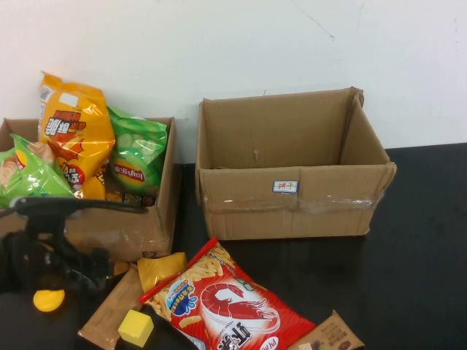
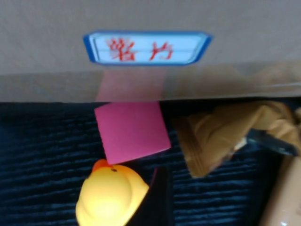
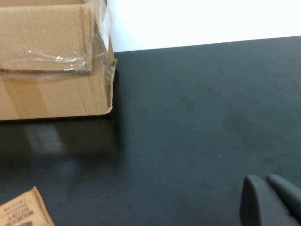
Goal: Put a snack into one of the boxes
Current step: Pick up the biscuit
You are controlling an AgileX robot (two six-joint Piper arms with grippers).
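Observation:
A red shrimp-chip bag (image 1: 226,302) lies on the black table in front of the empty right box (image 1: 292,208). A yellow wrapper (image 1: 162,268), a flat brown packet (image 1: 111,310) and another brown packet (image 1: 332,337) lie near it. The left box (image 1: 146,230) holds orange (image 1: 76,131) and green (image 1: 137,157) chip bags. My left gripper (image 1: 91,266) hovers low in front of the left box, by a yellow duck (image 1: 49,300). In the left wrist view I see the duck (image 2: 110,197), the wrapper (image 2: 221,134) and a pink square (image 2: 131,129). My right gripper (image 3: 265,181) is shut and empty over bare table, to the right of the right box (image 3: 51,89).
A yellow cube (image 1: 136,327) lies at the front among the packets. The left box's labelled wall (image 2: 146,48) is close ahead of the left wrist. A white wall (image 1: 255,51) stands behind both boxes. Bare table (image 1: 416,277) lies to the right.

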